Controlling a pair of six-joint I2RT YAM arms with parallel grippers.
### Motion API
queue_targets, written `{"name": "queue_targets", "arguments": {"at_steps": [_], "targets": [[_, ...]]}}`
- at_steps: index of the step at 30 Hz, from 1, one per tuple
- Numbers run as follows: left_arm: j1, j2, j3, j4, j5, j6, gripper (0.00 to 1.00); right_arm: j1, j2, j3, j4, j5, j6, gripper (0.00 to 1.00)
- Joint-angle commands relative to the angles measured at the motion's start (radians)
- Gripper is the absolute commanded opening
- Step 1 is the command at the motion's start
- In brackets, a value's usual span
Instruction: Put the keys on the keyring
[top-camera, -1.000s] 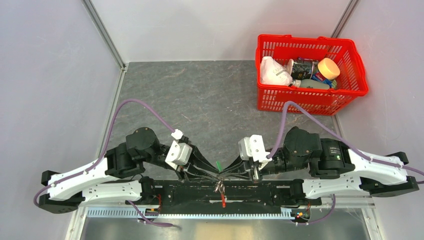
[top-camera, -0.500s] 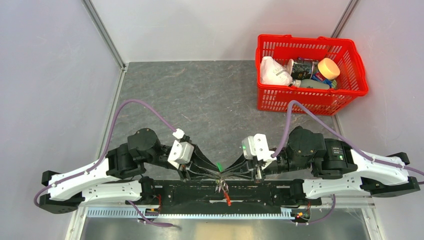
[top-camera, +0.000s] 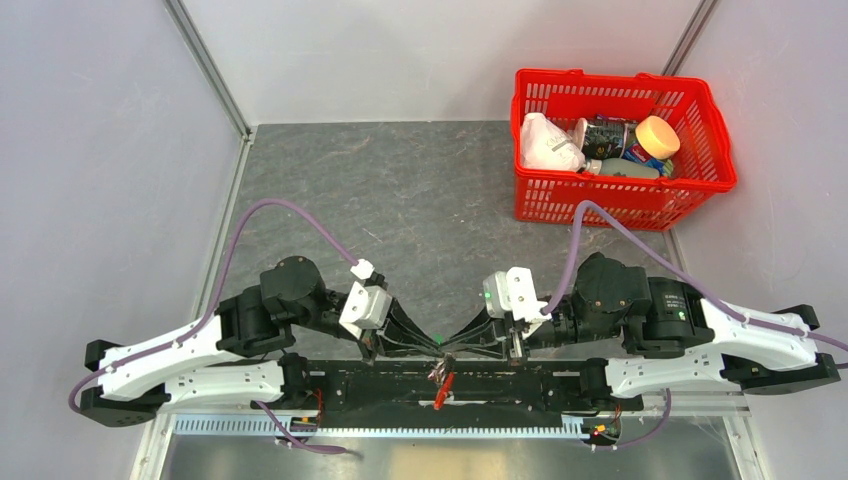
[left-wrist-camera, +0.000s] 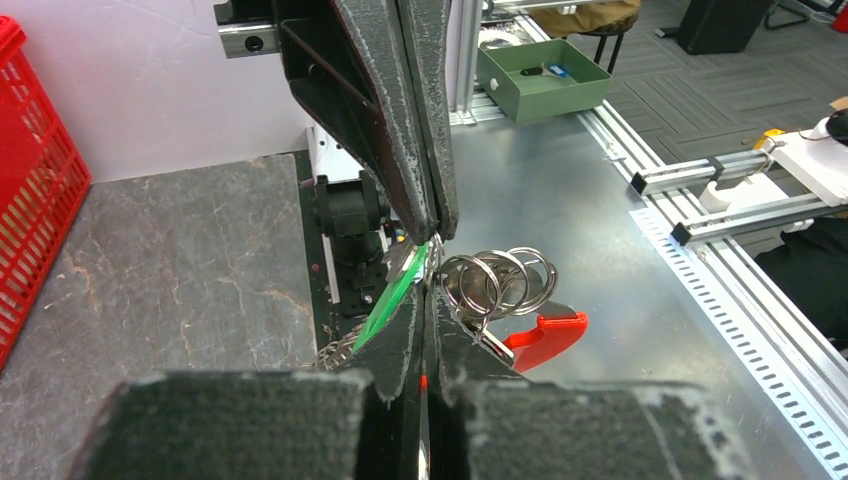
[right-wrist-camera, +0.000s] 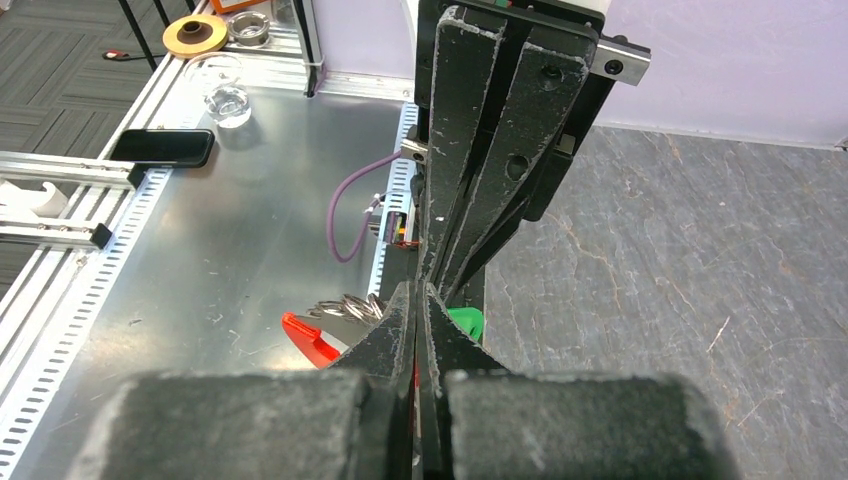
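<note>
Near edge of the bench (top-camera: 400, 200), midway between your two arm bases: both hands meet tip to tip above the black crossbar.

Your left hand (top-camera: 431, 343) reaches in from the left. On its wrist view the fingers (left-wrist-camera: 400, 345) lie pressed together with only a hairline slit between them. Your right hand (top-camera: 452, 345) comes in from the right, and its fingers (right-wrist-camera: 392, 335) are closed the same way. Each hand's tips touch the other's.

The keys (top-camera: 438, 371) hang in a small silvery bunch right at that pinch point, clear of the bench surface and just to the near side of the tips. Left wrist view shows several split rings (left-wrist-camera: 497, 279) overlapping, fanned out on one side of the joined fingers. A green tag (left-wrist-camera: 393, 291) sticks out on the other side, tilted. Top view has that tag (top-camera: 437, 337) just to the far side of the tips.

The keyring (top-camera: 443, 390): only its red part shows plainly, hanging below the bunch toward the near edge. The same red piece (left-wrist-camera: 545, 335) sits beneath the rings on the left wrist view and beside the fingers (right-wrist-camera: 311, 341) on the right. The dark part is lost among fingers and rings.

You cannot tell from these views which hand pinches which piece; the contact is hidden between the pads.

A red basket (top-camera: 600, 207) of odds and ends stands at the far right corner, well apart.
</note>
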Motion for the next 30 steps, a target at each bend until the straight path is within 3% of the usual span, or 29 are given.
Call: {"name": "queue_targets", "arguments": {"at_steps": [1, 10, 30], "targets": [[-0.002, 0.0, 0.031, 0.028, 0.074, -0.015, 0.02, 0.002, -0.011, -0.002, 0.084, 0.013, 0.007, 0.0], [-0.002, 0.005, 0.043, 0.05, 0.187, -0.022, 0.02, 0.002, 0.01, 0.0, 0.081, -0.02, -0.009, 0.0], [-0.002, 0.005, 0.057, 0.05, 0.202, -0.016, 0.02, 0.002, 0.095, 0.042, 0.087, -0.075, -0.017, 0.0]]}}
